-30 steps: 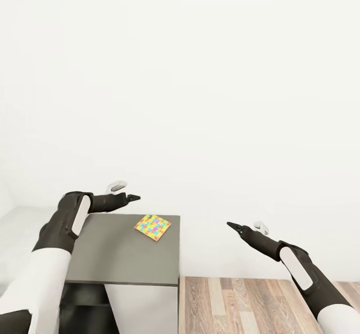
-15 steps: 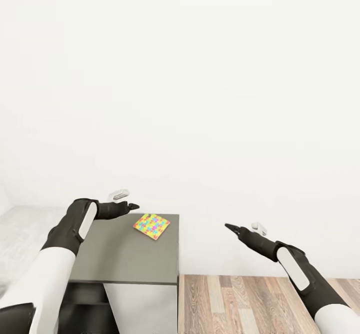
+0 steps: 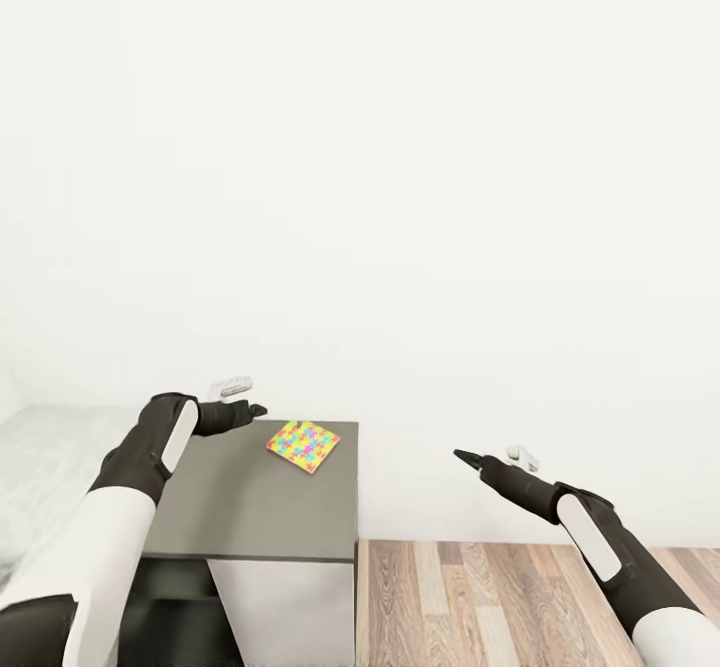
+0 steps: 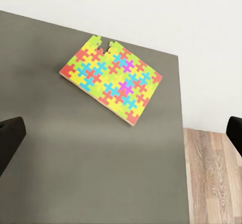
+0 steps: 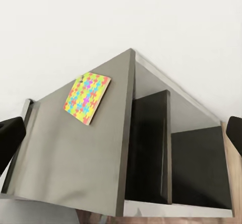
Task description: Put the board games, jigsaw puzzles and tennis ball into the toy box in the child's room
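A big white wall (image 3: 400, 147) fills most of the head view. Below it on the right is a wooden floor (image 3: 500, 597).

The tabletop (image 3: 260, 507) is dark grey and sits low on the left, with its far edge against the wall. Under it, the right wrist view shows dark open cubbies (image 5: 196, 163) with a divider between them. I see nothing inside them, but they are dark.

One jigsaw puzzle (image 3: 303, 444) lies flat on the tabletop near its far right corner. It is a thin square of yellow, blue, pink, red and green pieces, turned a bit so a corner points at the wall. Nothing touches it.

The left tool (image 3: 257, 410) hangs over the far edge of the tabletop, just beside the puzzle. In the left wrist view its two dark fingers (image 4: 10, 138) sit at the far sides, wide apart, holding nothing.

The right tool (image 3: 462, 456) is out over the floor, well apart from the tabletop. Its fingers (image 5: 10, 138) are also spread wide and hold nothing.
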`<state>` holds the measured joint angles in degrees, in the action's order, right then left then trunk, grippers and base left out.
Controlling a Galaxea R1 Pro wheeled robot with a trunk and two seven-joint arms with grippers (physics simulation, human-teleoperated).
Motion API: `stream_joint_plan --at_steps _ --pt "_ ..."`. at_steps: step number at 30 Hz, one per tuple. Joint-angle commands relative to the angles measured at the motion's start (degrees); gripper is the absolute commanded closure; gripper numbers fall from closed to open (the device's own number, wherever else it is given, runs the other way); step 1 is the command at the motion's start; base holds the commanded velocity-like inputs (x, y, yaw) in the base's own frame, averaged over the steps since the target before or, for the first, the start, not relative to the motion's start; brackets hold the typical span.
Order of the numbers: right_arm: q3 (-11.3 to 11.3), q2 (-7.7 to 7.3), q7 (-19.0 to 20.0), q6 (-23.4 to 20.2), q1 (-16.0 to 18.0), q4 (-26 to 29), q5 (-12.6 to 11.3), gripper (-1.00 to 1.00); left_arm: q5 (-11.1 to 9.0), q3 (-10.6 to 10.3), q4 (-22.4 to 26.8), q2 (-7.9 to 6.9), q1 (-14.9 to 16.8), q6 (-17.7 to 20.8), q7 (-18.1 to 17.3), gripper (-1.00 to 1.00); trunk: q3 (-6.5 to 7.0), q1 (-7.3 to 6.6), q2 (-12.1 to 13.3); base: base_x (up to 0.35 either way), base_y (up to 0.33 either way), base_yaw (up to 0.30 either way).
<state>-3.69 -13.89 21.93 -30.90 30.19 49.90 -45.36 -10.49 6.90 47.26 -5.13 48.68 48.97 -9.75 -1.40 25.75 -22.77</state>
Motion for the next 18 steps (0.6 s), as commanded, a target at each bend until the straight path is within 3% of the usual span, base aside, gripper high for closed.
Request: stream_joint_plan --at_steps 1,18 --pt "-0.1 -0.04 0.0 -0.2 0.1 0.0 -0.3 -1.0 -0.1 0.1 0.0 0.04 0.1 0.3 -0.1 -1.0 -0.24 0.04 -0.1 0.0 0.0 0.0" --pt "-0.1 -0.05 0.0 -0.1 0.1 0.1 -0.2 -1.0 0.0 -0.1 0.0 0.11 0.3 -2.7 -0.1 -1.0 -1.45 0.04 -0.1 0.0 0.0 0.0"
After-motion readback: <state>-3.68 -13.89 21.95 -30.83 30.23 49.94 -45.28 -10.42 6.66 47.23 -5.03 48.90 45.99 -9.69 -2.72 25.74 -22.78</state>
